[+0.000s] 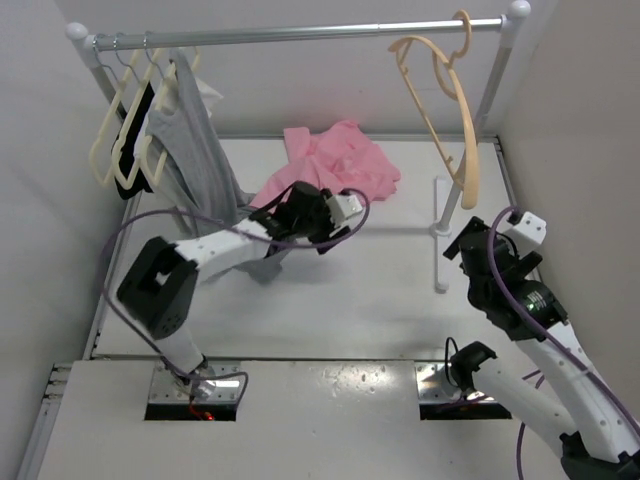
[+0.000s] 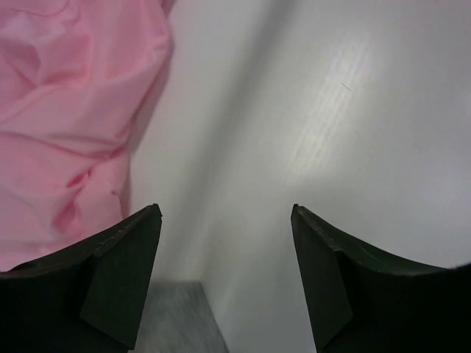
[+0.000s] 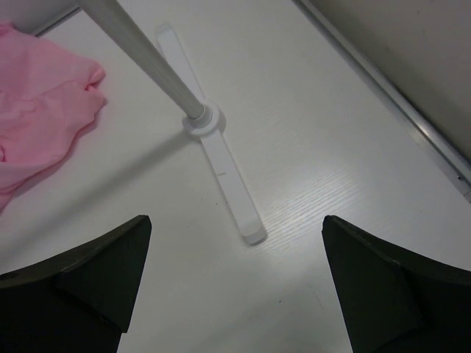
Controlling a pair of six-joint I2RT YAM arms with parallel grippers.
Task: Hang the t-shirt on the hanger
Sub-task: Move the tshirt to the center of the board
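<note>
The left pincer [image 2: 226,213] gaped empty beside the t-shirt [image 2: 66,118], which lay crumpled at centre top of the white tabletop [image 1: 380,290]. The right pincer [image 3: 237,219] stood wide and empty above the rack foot [image 3: 221,169]. The hanger [image 1: 469,175] hung upper right on the rail [image 1: 300,33], before pale walls.

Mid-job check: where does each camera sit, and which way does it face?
Top external: above and behind the robot, looking down at table, rack, hanger and t-shirt; both arms show.
Left wrist: on left arm, facing table beside t-shirt; left gripper open at bottom.
Right wrist: on right arm, facing rack foot; right gripper open at bottom.
Shared: t-shirt in all three.
</note>
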